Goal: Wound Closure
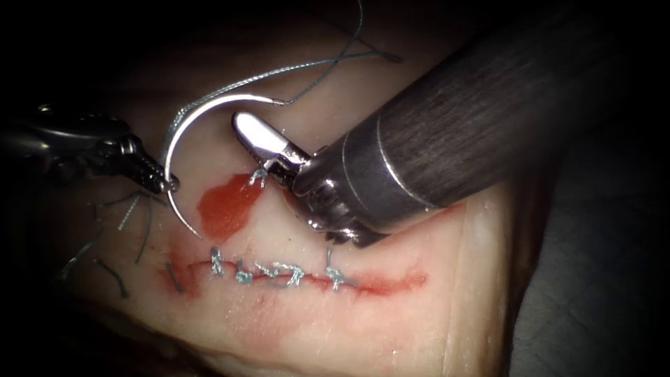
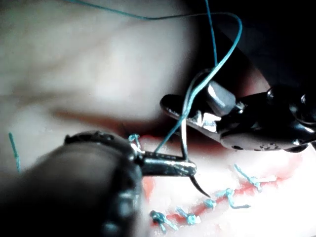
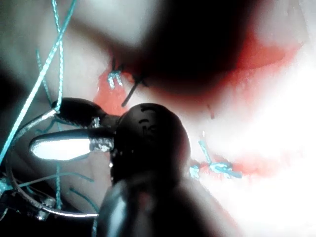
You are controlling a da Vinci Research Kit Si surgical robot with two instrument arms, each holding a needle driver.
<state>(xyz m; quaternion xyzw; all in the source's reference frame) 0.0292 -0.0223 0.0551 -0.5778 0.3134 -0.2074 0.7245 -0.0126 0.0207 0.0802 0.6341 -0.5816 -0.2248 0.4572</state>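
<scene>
My left tool point(image 1: 164, 183) comes in from the left with its jaws shut on the curved needle point(image 1: 183, 126), about a third of the way back from the point. The needle is out of the tissue point(image 1: 419, 328). Its point hangs just above the left edge of a patch of red fluid point(image 1: 227, 206), above the cut's left end. The thread point(image 1: 307, 66) runs from the needle's blunt end up and to the right. My right tool point(image 1: 244, 126) sits inside the needle's curve, jaws open and holding nothing. The left wrist view has the needle point(image 2: 183, 143) passing by those open jaws point(image 2: 190, 98).
The cut point(image 1: 391, 283) runs across the tissue with several knotted stitches point(image 1: 279, 274) along it, and one more knot point(image 1: 258, 176) lies beside the right tool's wrist. Cut ends of thread point(image 1: 115, 276) lie on the tissue at the left. The right tool's thick shaft point(image 1: 453, 132) crosses the upper right.
</scene>
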